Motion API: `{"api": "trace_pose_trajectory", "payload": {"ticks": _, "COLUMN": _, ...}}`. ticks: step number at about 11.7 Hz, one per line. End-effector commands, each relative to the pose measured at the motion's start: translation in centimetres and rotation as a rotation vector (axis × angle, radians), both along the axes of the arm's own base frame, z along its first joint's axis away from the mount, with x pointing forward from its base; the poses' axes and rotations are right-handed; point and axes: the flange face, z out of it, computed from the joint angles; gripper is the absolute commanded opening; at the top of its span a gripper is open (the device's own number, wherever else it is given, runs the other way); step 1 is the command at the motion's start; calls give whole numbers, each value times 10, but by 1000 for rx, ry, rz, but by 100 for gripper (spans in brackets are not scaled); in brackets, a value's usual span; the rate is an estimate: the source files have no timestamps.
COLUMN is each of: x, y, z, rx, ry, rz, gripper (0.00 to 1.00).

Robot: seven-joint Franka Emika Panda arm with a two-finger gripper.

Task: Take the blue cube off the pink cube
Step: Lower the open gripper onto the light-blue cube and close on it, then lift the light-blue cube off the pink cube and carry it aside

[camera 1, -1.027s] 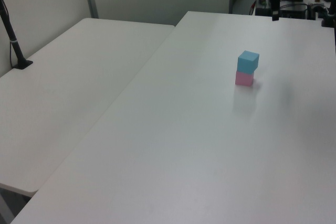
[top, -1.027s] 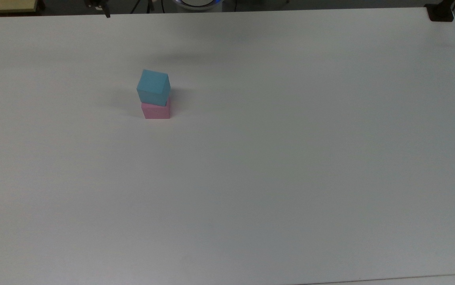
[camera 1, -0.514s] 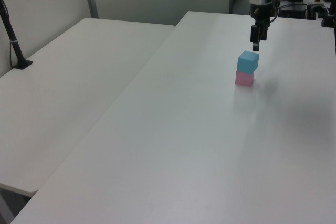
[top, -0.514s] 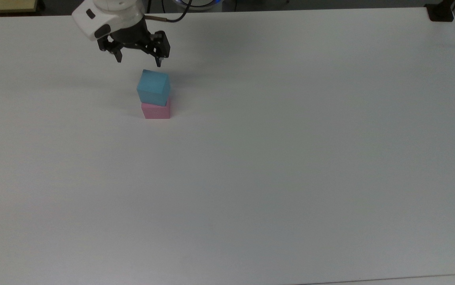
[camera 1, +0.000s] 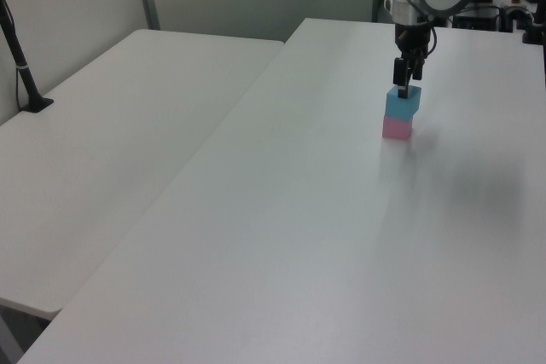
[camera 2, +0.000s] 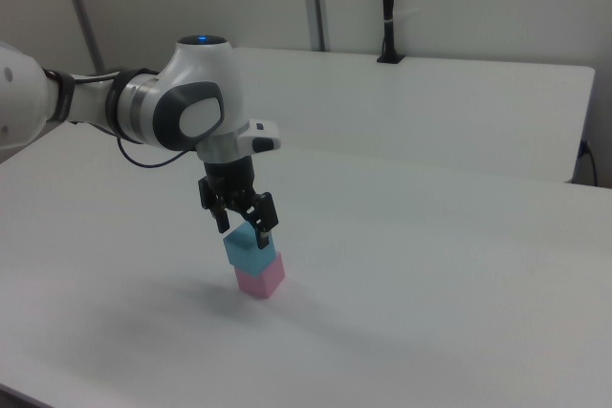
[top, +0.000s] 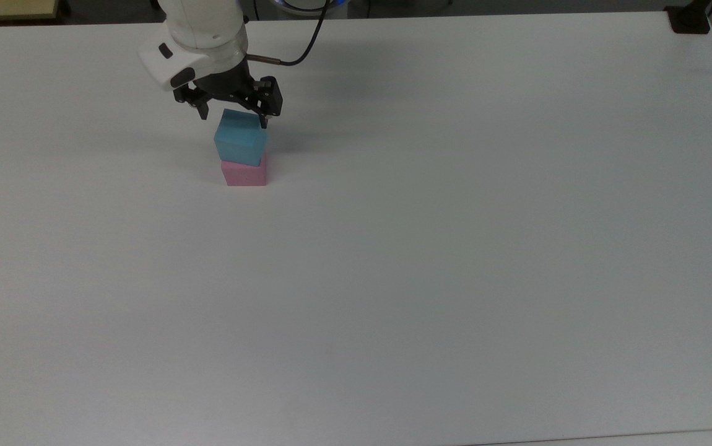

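Within the last few seconds the arm has come down from high above towards the stack. A little earlier the gripper (top: 233,118) hung clear above; now its jaws are open and still just above the blue cube (top: 240,140), not yet closed on it. The blue cube sits on the pink cube (top: 244,174), turned slightly askew, on the white table (top: 455,248). The grasp looks imminent; the lift has not begun. No brand, label or writing can be read on cubes, arm or table.
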Motion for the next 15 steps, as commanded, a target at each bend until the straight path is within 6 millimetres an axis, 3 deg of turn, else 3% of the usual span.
{"api": "trace_pose_trajectory", "payload": {"ticks": 1, "x": 3, "y": 8, "z": -6, "rx": -8, "ry": -14, "rz": -35, "gripper": 100}}
{"api": "trace_pose_trajectory", "payload": {"ticks": 4, "x": 11, "y": 17, "z": -22, "rx": -9, "ry": -23, "rz": -24, "gripper": 97}}
{"api": "trace_pose_trajectory", "payload": {"ticks": 6, "x": 12, "y": 14, "z": -16, "rx": -8, "ry": -33, "rz": -17, "gripper": 59}}
{"api": "trace_pose_trajectory", "payload": {"ticks": 7, "x": 14, "y": 13, "z": -7, "rx": -8, "ry": -44, "rz": -16, "gripper": 47}}
{"api": "trace_pose_trajectory", "payload": {"ticks": 9, "x": 11, "y": 1, "z": 12, "rx": -10, "ry": -64, "rz": 68, "gripper": 44}}
{"api": "trace_pose_trajectory", "payload": {"ticks": 11, "x": 2, "y": -39, "z": 34, "rx": -5, "ry": -44, "rz": 158, "gripper": 43}}
{"api": "trace_pose_trajectory", "payload": {"ticks": 15, "x": -11, "y": -139, "z": 29, "rx": -26, "ry": -64, "rz": 309, "gripper": 42}}
